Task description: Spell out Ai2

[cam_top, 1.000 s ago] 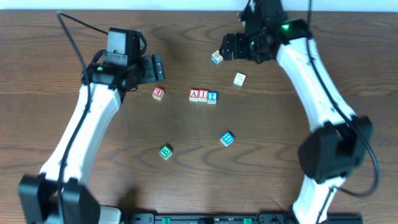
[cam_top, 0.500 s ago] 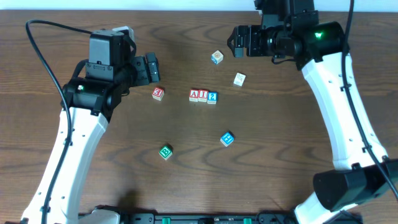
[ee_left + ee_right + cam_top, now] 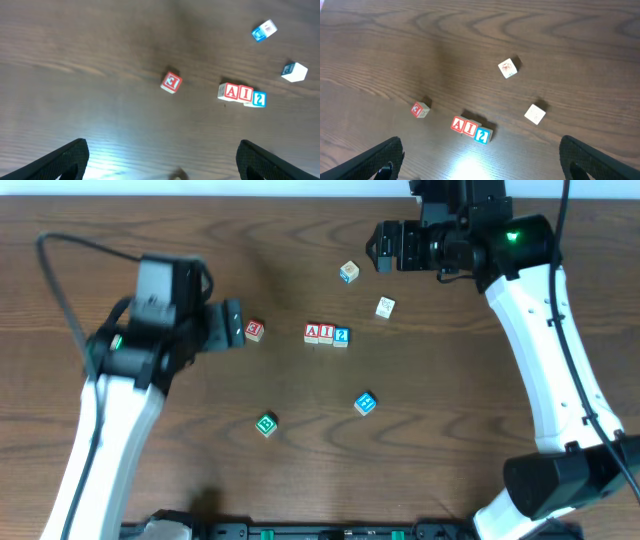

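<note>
While A [image 3: 312, 333], I [image 3: 326, 333], 2 [image 3: 341, 335] touch in row | L gripper [image 3: 230, 325] apart, empty | R gripper [image 3: 382, 247] apart, empty

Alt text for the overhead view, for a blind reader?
Three white blocks, red A, red I, blue 2, sit side by side on a table. The left arm and right arm flank them; five stray blocks lie around.

White arm links, black joints, black cables.
</note>
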Robot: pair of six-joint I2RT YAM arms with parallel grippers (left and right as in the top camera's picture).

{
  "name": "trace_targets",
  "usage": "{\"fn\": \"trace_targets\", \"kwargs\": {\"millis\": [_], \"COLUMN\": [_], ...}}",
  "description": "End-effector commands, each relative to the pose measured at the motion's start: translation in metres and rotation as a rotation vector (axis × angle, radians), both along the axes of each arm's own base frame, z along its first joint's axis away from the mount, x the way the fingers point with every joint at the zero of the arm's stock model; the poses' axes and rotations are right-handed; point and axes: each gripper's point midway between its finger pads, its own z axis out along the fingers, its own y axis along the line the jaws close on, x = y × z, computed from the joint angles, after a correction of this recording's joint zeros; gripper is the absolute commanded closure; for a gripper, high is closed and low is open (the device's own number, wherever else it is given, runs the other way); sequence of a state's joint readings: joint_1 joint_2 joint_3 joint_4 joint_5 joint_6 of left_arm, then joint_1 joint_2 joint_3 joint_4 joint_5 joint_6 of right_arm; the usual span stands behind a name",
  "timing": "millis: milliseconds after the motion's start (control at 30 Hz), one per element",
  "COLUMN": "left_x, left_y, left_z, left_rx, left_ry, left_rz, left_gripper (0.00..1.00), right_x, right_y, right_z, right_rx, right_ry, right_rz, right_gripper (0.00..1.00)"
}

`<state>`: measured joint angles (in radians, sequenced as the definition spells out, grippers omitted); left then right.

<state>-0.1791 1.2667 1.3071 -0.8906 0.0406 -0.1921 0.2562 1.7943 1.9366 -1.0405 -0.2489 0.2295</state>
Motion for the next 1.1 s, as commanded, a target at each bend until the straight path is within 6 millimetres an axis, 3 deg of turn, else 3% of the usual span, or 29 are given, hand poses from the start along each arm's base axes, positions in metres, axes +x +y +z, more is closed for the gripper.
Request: {"fn": "trace_targets", "kwargs": {"millis": [0, 333, 633, 733, 1067], "left_x": [-0.028, -0.091, -0.108, -0.107, -0.107], "left_y": [0.016, 0.046, 0.05, 0.049, 0.051], "left_z": [0.01, -0.08, -0.139, -0.147, -0.138], "left_rx": [0.115, 0.073, 0.074, 0.073, 0.182], "left_ry": [-0.107, -0.363, -0.434, -0.454, -0.502], "left_rz": [-0.075, 0.005, 0.021, 0.021, -0.053], "left_gripper": [0.05, 0.05, 0.05, 0.05, 0.05], "right_x": [0.002, 0.002, 0.002, 0.002, 0.002], "right_y": [-0.001, -0.001, -0.001, -0.001, -0.001], "right_z": [0.002, 0.001, 0.001, 0.002, 0.001], "right_rx": [-0.009, -0.009, -0.009, -0.009, -0.009], "right_ry": [-0.009, -0.008, -0.008, -0.009, -0.008], "right_rz": [0.003, 0.003, 0.003, 0.003, 0.003], "right_gripper": [0.01, 0.01, 0.01, 0.01, 0.01]}}
